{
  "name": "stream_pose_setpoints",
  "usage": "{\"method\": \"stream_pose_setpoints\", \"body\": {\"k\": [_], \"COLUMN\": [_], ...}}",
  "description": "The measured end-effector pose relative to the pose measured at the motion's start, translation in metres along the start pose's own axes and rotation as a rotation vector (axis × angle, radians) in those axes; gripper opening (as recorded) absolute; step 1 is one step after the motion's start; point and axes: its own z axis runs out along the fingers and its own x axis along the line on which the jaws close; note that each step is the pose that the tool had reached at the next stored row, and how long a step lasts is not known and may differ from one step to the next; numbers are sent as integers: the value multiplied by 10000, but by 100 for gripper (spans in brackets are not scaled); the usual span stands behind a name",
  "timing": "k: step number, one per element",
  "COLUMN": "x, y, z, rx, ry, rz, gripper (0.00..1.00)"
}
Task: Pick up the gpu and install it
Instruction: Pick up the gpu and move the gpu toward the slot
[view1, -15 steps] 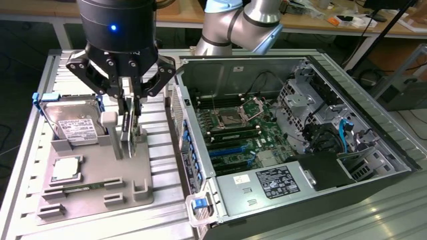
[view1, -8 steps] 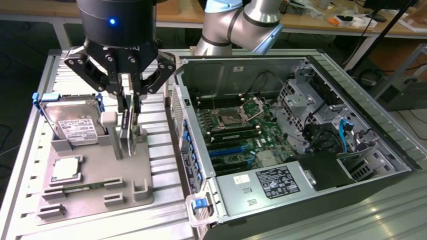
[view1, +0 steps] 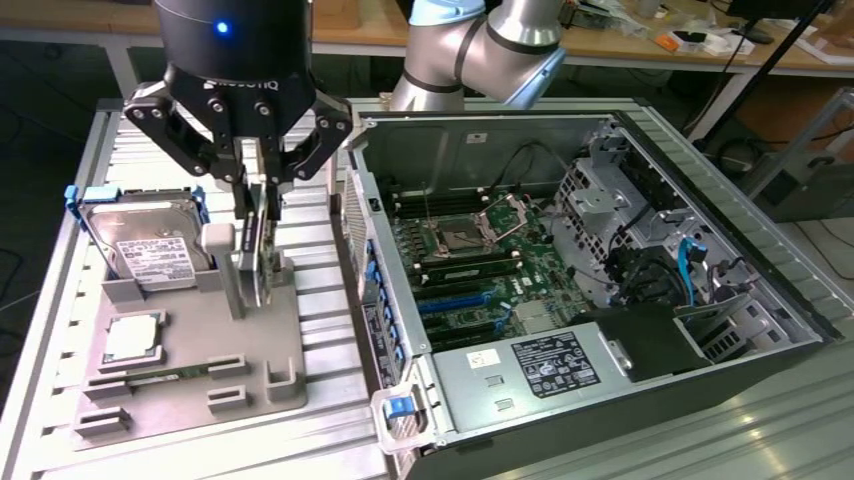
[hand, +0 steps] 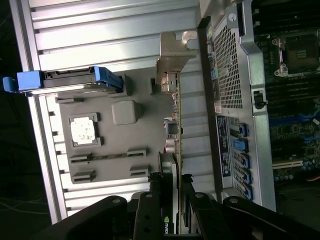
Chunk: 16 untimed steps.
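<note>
The gpu (view1: 260, 265) is being clamped on both faces, near its upper edge, by the gripper (view1: 258, 212). In this way it is being kept upright on edge over the grey holder tray (view1: 180, 350), beside the open computer case (view1: 494, 118).

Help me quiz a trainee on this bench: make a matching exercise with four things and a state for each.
Things
1. gpu
2. hard drive
3. silver chip
4. computer case

States
A. lying flat in a square pocket of the grey tray
B. side open, motherboard showing
C. on edge between the fingers of the gripper
D. blue handles on its sides

Pairs: 1-C, 2-D, 3-A, 4-B
</note>
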Motion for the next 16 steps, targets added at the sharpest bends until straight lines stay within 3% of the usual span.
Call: {"method": "stream_pose_setpoints", "body": {"k": [16], "x": [1], "y": [-3], "z": [-120], "rx": [68], "ry": [-9], "rz": [27], "gripper": [27]}}
